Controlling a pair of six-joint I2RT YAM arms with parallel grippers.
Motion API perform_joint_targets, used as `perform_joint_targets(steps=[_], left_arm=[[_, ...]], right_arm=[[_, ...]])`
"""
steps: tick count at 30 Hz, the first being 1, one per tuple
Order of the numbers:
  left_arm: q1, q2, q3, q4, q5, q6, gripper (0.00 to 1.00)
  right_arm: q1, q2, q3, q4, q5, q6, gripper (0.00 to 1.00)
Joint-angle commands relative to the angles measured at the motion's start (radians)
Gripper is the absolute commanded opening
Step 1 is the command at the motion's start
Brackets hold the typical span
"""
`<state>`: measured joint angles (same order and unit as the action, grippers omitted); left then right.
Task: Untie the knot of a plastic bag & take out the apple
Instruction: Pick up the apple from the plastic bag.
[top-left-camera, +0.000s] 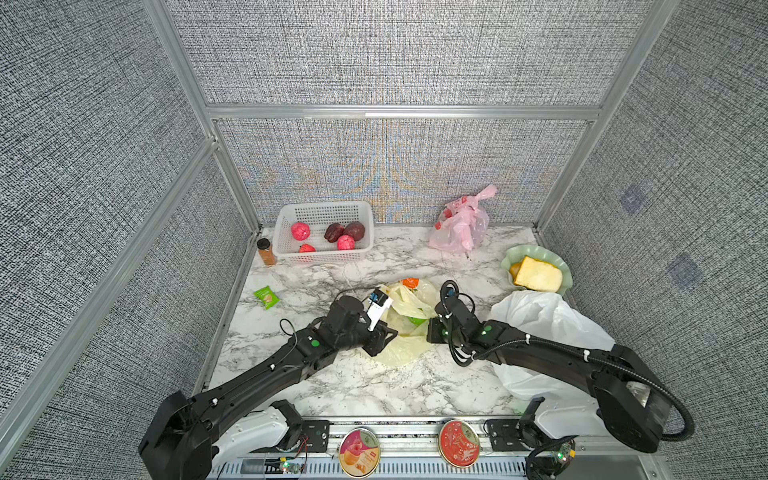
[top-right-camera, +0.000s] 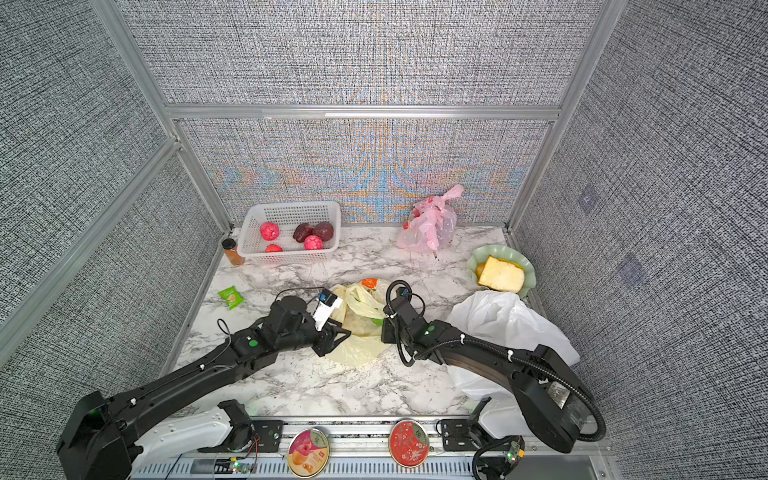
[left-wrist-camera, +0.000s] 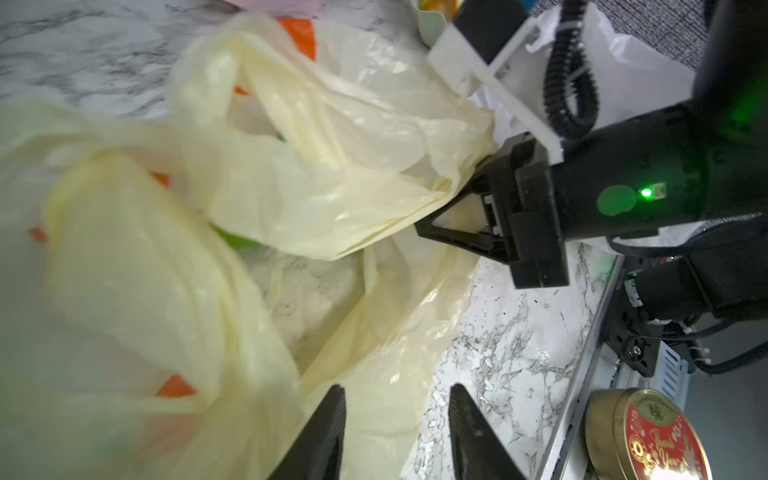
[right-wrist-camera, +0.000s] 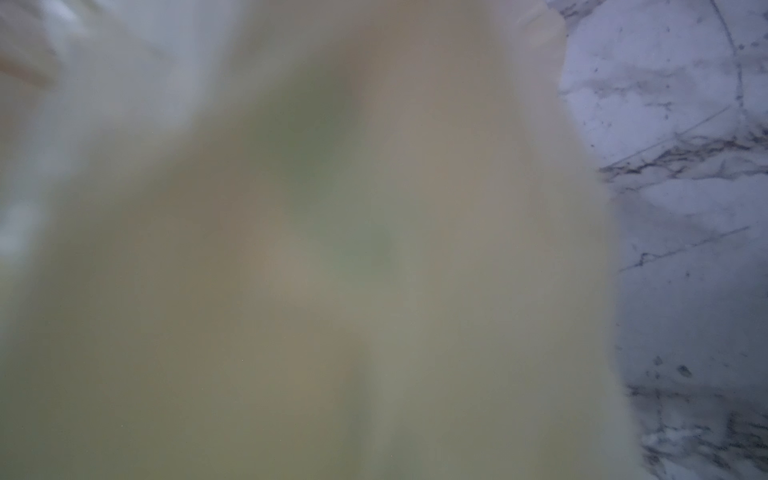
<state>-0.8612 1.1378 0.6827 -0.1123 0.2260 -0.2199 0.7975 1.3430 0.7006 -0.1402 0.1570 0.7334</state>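
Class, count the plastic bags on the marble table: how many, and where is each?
3. A pink bag at the back wall; a pale yellow bag mid-table; a white bag along the right edge. Others may be hidden.

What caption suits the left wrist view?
Right gripper shut on a fold of the pale yellow plastic bag; left gripper open, black fingers over the bag's edge.

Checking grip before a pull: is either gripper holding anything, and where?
Right gripper: shut on the yellow plastic bag, pinching a bunched fold. Left gripper: open, holding nothing.
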Motion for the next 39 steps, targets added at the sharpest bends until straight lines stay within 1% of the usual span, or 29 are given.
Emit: perform_joint_targets(steps=[1,5,9,12,13,16,23,28,31,39], left_arm=[[-0.056,0.103,0.084,0.030,-0.175,0.020,0.43],[-0.080,0.280,0.215,-0.018,-0.239,0.052,0.45],[-0.079,0.441,0.329,-0.060,-0.314,0.068,0.54],[-0.080,0.535,0.434,-0.149,-0.428,-0.006,0.61],[-0.080,0.568,0.468,-0.173,-0.449,0.010,0.64],[-0.079,0.642,0.535,-0.202,-0.461,0.042,0.67],[-0.080,0.734,0.592,-0.191,-0.427,0.042,0.67],[-0.079,0.714,0.556,-0.120,-0.376,0.042,0.67],[-0.079,0.707,0.544,-0.096,-0.366,0.053,0.67],[-0.079,0.754,0.552,-0.046,-0.335,0.071,0.67]], right_arm=[[-0.005,-0.018,-0.018,0.031,-0.021,0.048,0.00],[-0.020,-0.050,-0.056,0.071,-0.059,0.075,0.00],[-0.066,-0.104,-0.144,0.171,-0.147,0.116,0.00],[-0.095,-0.147,-0.188,0.213,-0.188,0.131,0.00],[-0.099,-0.158,-0.193,0.211,-0.193,0.131,0.00],[-0.104,-0.168,-0.200,0.213,-0.210,0.118,0.00],[-0.121,-0.131,-0.213,0.259,-0.273,0.119,0.00],[-0.129,-0.099,-0.220,0.290,-0.298,0.126,0.00],[-0.135,-0.082,-0.222,0.302,-0.311,0.126,0.00],[-0.142,-0.043,-0.209,0.323,-0.339,0.130,0.00]])
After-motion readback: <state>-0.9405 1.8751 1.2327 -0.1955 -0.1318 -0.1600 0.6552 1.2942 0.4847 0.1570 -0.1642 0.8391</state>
